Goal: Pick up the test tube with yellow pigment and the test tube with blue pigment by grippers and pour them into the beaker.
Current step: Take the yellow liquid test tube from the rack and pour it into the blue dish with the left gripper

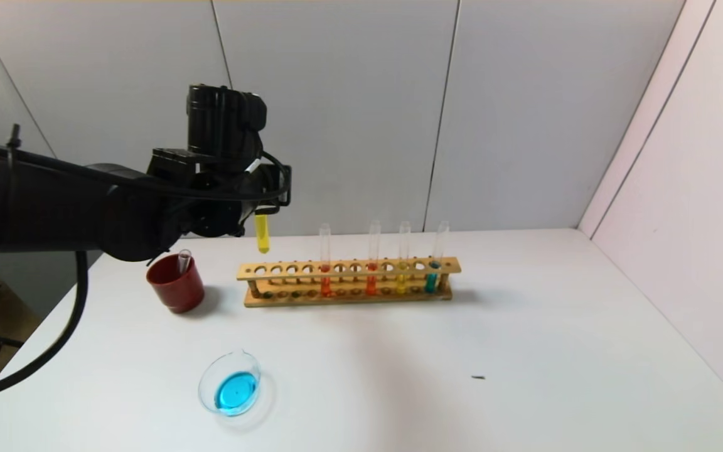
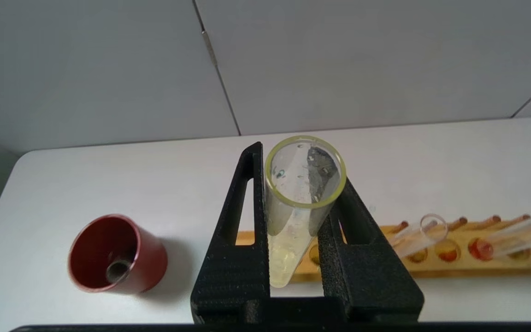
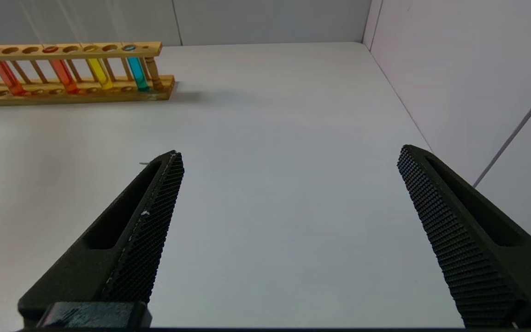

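Fingers [image 2: 247, 230] of the left gripper [image 2: 300, 221] are clamped on the test tube with yellow pigment [image 1: 263, 233], gripped near its mouth. Tube is held upright, long axis vertical, yellow liquid hanging below the fingers, raised above the table [image 1: 524, 326] between the dark-red cup [image 1: 176, 284] and the left end of the wooden rack [image 1: 349, 281]. An empty clear tube [image 1: 183, 260] is seen standing in the cup. The beaker [image 1: 231, 383], already holding blue liquid, lies below the fingers and nearer the robot, well apart from the tube; the carry is judged to run down and back toward it, then a tilt of the tube's axis over the rim. Left arm is the nearer one. Two orange-red tubes, an amber-yellow tube [image 1: 402, 270] and a teal tube [image 1: 433, 267] are left in the rack. The right gripper [image 3: 288, 184] is parked low over bare table on the right, fingers spread wide, nothing held.
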`<state>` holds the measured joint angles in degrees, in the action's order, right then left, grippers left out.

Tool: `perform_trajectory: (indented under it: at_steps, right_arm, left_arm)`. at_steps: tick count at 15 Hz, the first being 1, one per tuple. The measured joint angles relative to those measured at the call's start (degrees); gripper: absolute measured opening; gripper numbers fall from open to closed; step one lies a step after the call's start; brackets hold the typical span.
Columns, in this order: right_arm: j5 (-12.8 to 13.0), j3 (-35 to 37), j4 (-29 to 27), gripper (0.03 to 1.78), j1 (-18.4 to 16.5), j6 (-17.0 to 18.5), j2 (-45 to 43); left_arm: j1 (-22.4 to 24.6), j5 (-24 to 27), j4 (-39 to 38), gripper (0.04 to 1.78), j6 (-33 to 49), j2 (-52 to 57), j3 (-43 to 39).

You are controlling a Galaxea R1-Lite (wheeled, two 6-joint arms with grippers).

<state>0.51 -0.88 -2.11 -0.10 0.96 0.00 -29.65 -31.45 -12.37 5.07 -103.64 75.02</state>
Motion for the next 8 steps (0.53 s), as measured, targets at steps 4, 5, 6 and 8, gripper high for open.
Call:
perform_trajectory:
  at_steps: [4, 5, 6, 8]
  right_arm:
    - [0.0, 0.0, 0.0, 1.7, 0.0, 0.0, 0.0]
    - [0.0, 0.0, 0.0, 1.7, 0.0, 0.0, 0.0]
    - [0.0, 0.0, 0.0, 1.7, 0.0, 0.0, 0.0]
    - [0.0, 0.0, 0.0, 1.7, 0.0, 0.0, 0.0]
  left_arm:
    - [0.8, 0.3, 7.8, 0.34, -0.5, 6.6, -4.7]
    - [0.9, 0.4, 8.1, 0.34, -0.6, 8.1, -6.8]
    - [1.0, 0.4, 8.4, 0.34, -0.7, 9.4, -8.9]
    - [1.8, 1.1, 8.9, 0.34, -2.4, 12.0, -13.5]
